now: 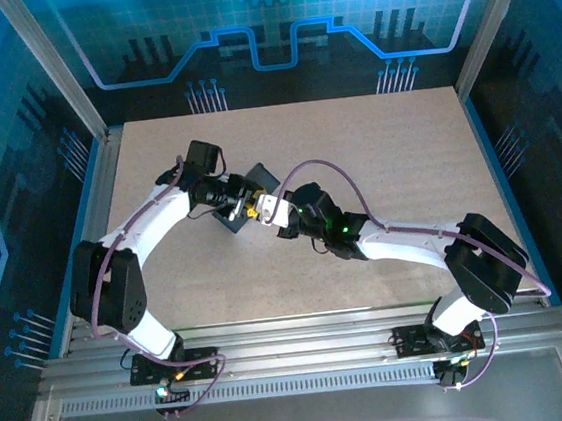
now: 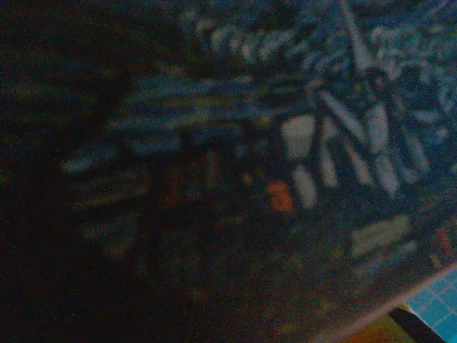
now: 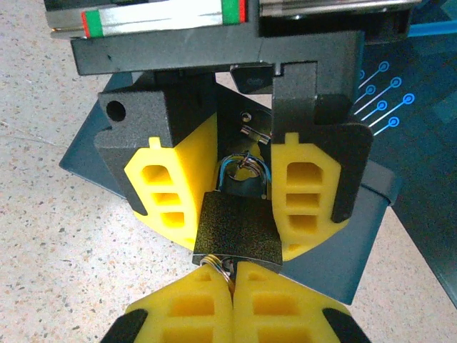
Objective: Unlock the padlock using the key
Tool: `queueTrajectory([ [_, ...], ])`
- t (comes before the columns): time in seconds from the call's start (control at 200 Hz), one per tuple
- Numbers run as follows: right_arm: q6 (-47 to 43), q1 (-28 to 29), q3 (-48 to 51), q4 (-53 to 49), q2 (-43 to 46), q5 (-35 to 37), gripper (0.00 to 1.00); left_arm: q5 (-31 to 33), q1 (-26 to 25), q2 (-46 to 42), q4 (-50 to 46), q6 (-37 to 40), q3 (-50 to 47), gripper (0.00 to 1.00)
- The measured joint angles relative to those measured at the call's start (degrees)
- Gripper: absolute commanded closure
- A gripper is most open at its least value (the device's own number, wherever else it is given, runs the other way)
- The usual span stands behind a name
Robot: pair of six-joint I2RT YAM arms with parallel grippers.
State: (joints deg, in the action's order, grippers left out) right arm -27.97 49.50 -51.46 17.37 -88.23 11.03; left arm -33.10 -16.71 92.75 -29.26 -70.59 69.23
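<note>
The small dark padlock (image 3: 239,229) with its silvery shackle (image 3: 246,171) hangs between the yellow pads (image 3: 171,189) of my left gripper (image 3: 243,214), which is shut on its body. In the right wrist view my right gripper (image 3: 233,282) is shut directly under the padlock's bottom. A metal key ring (image 3: 216,264) shows in the seam between its pads, and the key itself is mostly hidden there. From above, both grippers meet nose to nose at mid-table, the left gripper (image 1: 244,208) and the right gripper (image 1: 267,212).
A dark blue swirl-patterned tin (image 3: 89,153) is up in the air above the speckled table (image 3: 57,257), right at the two grippers, and its blurred lid (image 2: 321,143) sits close to the left wrist camera. Metal rails (image 1: 296,355) run along the near edge.
</note>
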Motion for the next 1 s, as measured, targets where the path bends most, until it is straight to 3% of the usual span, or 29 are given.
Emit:
queueTrajectory([
  [0.245,13.0,-3.0,-1.7,-3.7,0.0,-7.1,1.00,-0.2,0.0,0.0,1.7,-0.2,-0.9,1.00],
  [0.315,18.8,-4.7,-3.1,-6.2,-0.2,-11.6,0.79,-0.4,0.0,0.0,2.3,-0.6,-1.4,1.00],
  [0.435,29.2,-8.8,-7.7,-10.6,-2.6,-22.2,0.68,-0.4,0.0,-0.3,2.6,-1.0,-2.3,1.00],
  [0.65,50.9,-18.5,-4.8,-4.5,-5.1,-37.1,0.63,-0.4,0.0,-0.4,2.5,-1.0,-2.6,1.00],
  [1.0,62.8,-17.0,-4.8,0.6,-8.6,-45.5,0.62,-0.4,0.0,-0.5,2.6,-1.0,-2.6,1.00],
])
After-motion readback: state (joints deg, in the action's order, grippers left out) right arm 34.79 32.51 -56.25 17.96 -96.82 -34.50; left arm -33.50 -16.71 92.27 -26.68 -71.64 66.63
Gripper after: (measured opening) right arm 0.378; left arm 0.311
